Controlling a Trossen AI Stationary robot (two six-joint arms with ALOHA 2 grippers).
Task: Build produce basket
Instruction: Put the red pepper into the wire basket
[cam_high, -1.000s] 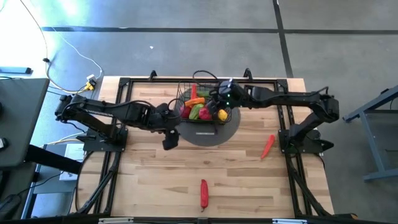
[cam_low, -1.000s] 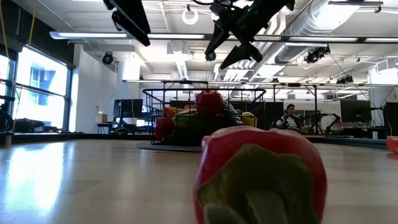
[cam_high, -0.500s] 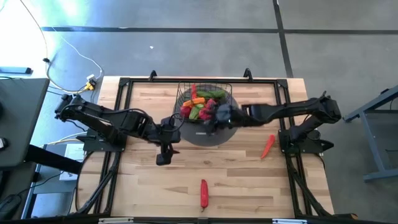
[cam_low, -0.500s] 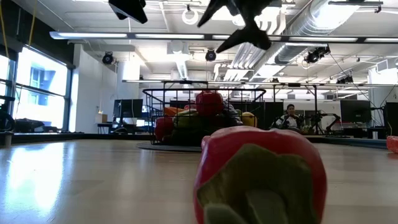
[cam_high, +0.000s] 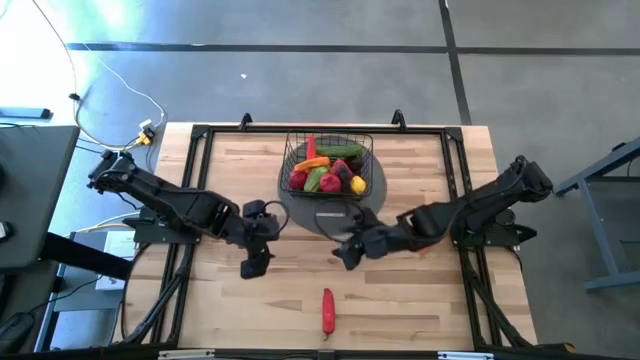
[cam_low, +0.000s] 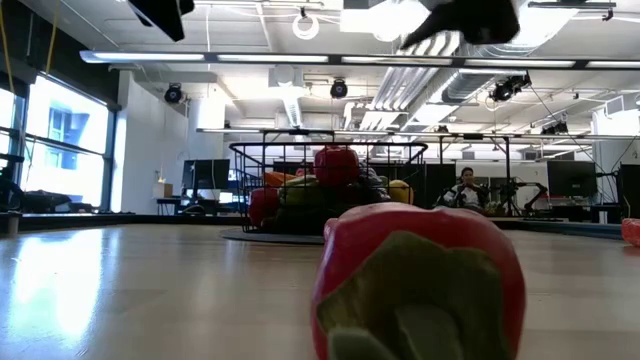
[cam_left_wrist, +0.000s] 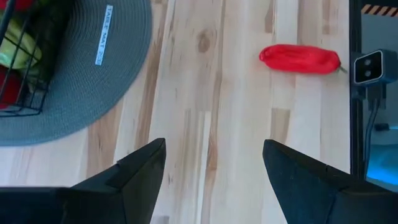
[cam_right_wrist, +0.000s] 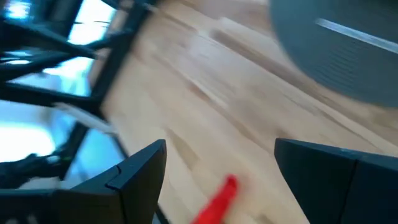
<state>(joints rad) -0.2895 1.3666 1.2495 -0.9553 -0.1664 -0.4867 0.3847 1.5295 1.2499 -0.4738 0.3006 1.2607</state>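
The black wire basket (cam_high: 328, 163) stands on a round grey mat (cam_high: 372, 195) at the table's far middle. It holds red, green, orange and yellow toy produce (cam_high: 325, 178). One long red pepper (cam_high: 327, 309) lies alone near the near edge and fills the foreground of the low view (cam_low: 420, 290). My left gripper (cam_high: 252, 264) hovers open over bare wood, left of the mat and nearer; its wrist view shows the pepper (cam_left_wrist: 300, 59) ahead. My right gripper (cam_high: 346, 251) hovers open just near of the mat, with the pepper (cam_right_wrist: 217, 202) farther toward the near edge.
Another red piece (cam_low: 632, 231) shows at the low view's right edge. Black frame rails (cam_high: 190, 180) run along the table's left, right and far sides. Bare wood lies between the mat and the near edge. A person (cam_low: 465, 187) sits in the room beyond.
My right gripper has left its place above the basket and swung over the mat toward the near edge, hovering over the wood short of the lone red pepper. My left gripper has drifted toward the near edge and a little left. The basket and produce have stayed put.
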